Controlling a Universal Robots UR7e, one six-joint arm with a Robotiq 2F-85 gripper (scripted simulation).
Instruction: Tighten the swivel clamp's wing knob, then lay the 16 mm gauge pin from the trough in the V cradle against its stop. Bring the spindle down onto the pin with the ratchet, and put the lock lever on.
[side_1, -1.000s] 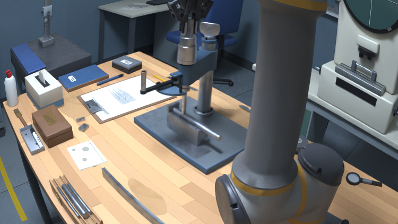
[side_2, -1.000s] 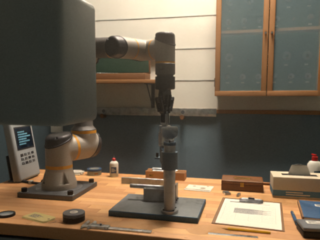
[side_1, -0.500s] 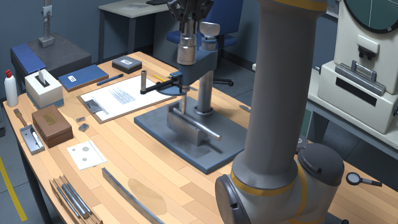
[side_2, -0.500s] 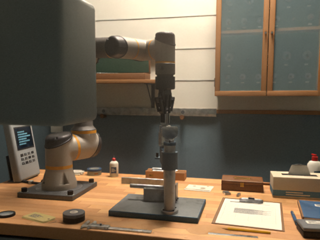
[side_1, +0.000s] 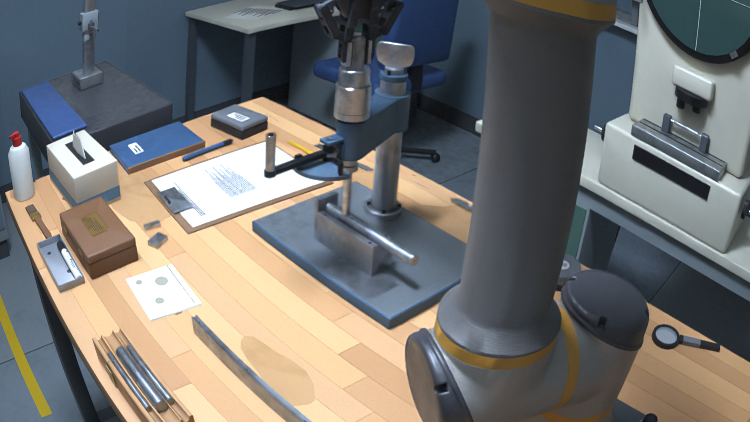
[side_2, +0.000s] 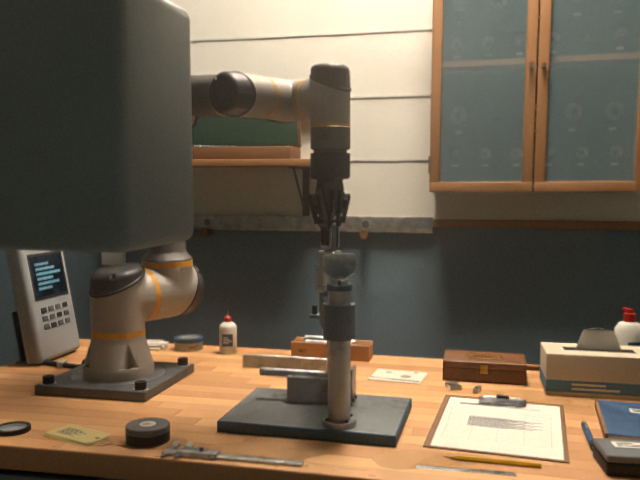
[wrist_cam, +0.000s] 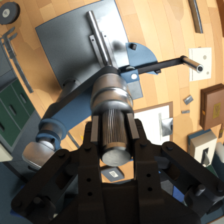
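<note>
On the grey base plate in the middle of the bench stands the blue measuring stand, and a steel gauge pin (side_1: 370, 232) lies in the V cradle (side_1: 350, 240) with the thin spindle (side_1: 346, 194) coming down to it from above. The wing knob (side_1: 395, 54) tops the column beside the head. The black lock lever (side_1: 293, 164) sticks out to the left, ending in an upright handle. The knurled ratchet (wrist_cam: 113, 130) rises from the silver thimble (side_1: 352, 94). The trough (side_1: 140, 375) at the front left corner holds more pins. My gripper (wrist_cam: 114, 128) is open around the ratchet from above.
The stand's column (side_2: 338, 380) and wing knob rise right beside my fingers. A clipboard (side_1: 231, 183) lies left of the base plate, with a brown box (side_1: 97, 236) and a tissue box (side_1: 81, 165) further left. A steel rule (side_1: 246, 373) lies near the front edge.
</note>
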